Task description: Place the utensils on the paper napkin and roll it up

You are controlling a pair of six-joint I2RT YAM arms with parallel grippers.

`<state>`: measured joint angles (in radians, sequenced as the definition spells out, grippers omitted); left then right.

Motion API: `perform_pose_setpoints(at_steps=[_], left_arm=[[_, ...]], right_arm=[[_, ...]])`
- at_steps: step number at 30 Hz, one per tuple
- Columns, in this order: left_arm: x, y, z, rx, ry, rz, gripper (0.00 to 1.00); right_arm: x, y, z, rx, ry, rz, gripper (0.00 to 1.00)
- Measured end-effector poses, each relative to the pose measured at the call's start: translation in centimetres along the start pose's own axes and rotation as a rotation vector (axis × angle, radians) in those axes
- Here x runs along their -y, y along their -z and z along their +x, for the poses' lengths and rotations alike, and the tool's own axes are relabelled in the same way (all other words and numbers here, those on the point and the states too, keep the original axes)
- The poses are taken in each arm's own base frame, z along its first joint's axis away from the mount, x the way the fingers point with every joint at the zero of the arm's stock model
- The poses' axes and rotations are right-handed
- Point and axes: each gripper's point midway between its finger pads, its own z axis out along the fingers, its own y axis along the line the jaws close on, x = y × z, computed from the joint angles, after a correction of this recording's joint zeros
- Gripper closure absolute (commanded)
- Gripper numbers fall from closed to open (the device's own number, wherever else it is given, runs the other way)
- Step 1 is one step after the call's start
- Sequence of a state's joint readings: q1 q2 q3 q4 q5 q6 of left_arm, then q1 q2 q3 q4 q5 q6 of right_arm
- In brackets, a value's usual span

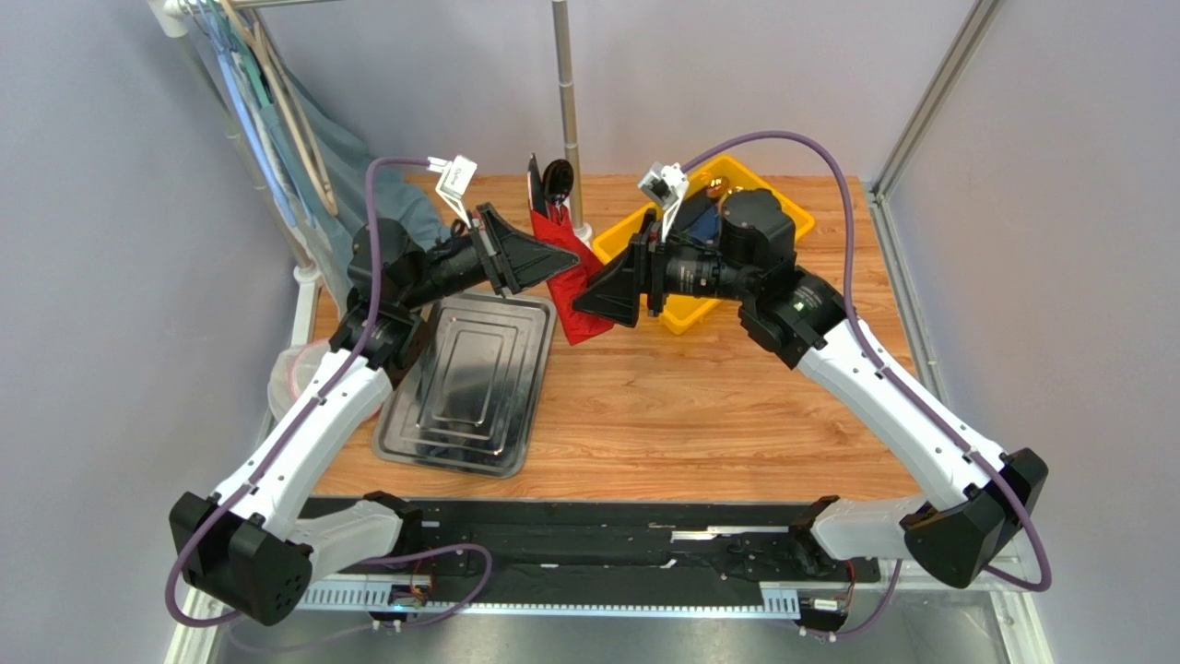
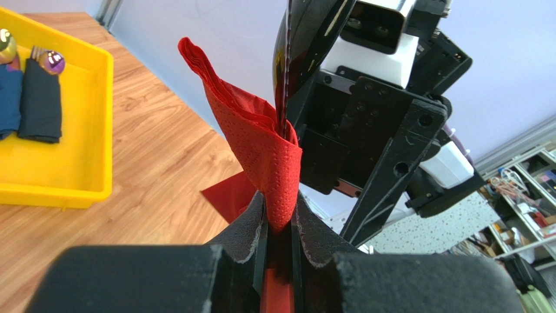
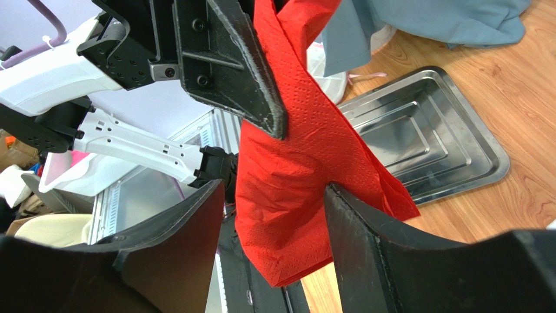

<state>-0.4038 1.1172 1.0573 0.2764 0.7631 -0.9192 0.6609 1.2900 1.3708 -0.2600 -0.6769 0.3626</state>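
The red paper napkin (image 1: 579,298) hangs in the air above the table, wrapped loosely round the dark utensils (image 1: 557,180), whose spoon bowl sticks out of its top. My left gripper (image 1: 561,256) is shut on the wrapped bundle. In the left wrist view the napkin (image 2: 261,143) rises from between the left gripper (image 2: 279,205) pads with a black utensil (image 2: 307,32) standing in it. My right gripper (image 1: 589,302) stands open round the napkin's loose lower part. In the right wrist view the napkin (image 3: 293,163) hangs between the right gripper (image 3: 274,189) fingers, unclamped.
A steel tray (image 1: 471,374) lies on the wooden table at the left, also in the right wrist view as the tray (image 3: 424,143). A yellow bin (image 2: 65,163) at the back right holds dark rolled napkins (image 2: 39,98). Blue cloth (image 1: 319,152) and a metal pole (image 1: 565,83) stand behind.
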Motion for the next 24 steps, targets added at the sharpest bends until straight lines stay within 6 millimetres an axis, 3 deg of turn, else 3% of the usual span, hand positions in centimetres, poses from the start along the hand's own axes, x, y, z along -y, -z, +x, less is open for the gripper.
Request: perform_pose_setpoints(at_steps=[11,20,24], left_arm=[[1.7,-0.1,0.1,-0.013,0.006,0.068,1.0],[2.4,-0.3,0.4,-0.03,0.022,0.099,1.0],[3.1,-0.4,0.4,-0.037,0.024,0.122,1.0]], right_arm=[[-0.8,-0.4,-0.3,0.009,0.004,-0.063,0.35],[-2.0,-0.6,-0.1,0.013,-0.024,-0.15,0.52],[-2.5,-0.7,-0.2,0.019,-0.043,-0.187,0.66]])
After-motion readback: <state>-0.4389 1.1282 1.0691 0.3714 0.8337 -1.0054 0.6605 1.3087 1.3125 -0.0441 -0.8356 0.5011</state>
